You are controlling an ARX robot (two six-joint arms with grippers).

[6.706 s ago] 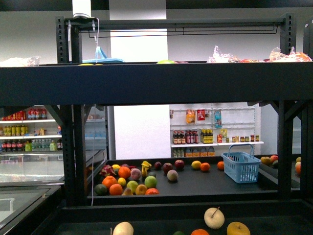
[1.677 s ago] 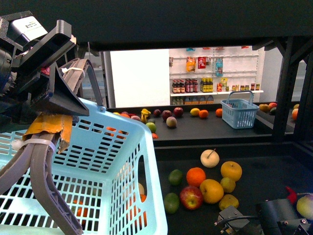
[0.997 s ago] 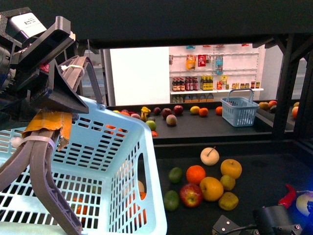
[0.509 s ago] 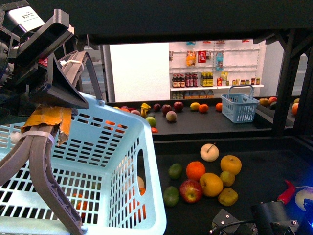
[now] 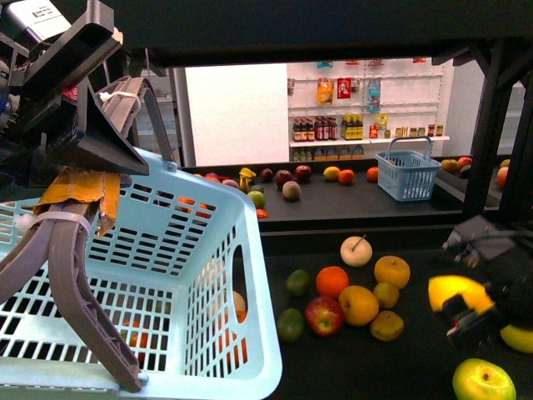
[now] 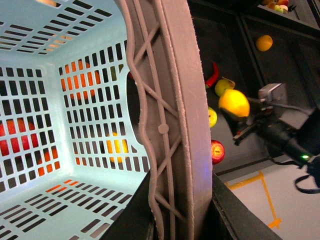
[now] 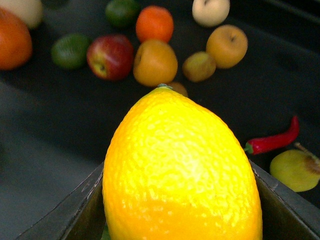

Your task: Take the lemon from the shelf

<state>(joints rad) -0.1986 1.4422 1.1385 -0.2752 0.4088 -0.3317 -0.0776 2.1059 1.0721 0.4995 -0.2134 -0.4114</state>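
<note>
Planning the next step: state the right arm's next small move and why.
Probably carry the lemon leftward toward the basket's open top. The right gripper is shut on the lemon, which hangs above the loose fruit on the shelf tray, and the basket is off to the left.

the basket [image 5: 191,275] is at the left, its handle in the left gripper [image 5: 92,179]. a cluster of fruit [image 5: 354,292] lies on the shelf [image 5: 375,367] tier, right of the basket. the lemon [image 5: 454,292] sits in the right gripper [image 5: 476,307] at the far right, above that tier. a smaller basket [image 5: 408,171] stands on the tier behind.
</note>
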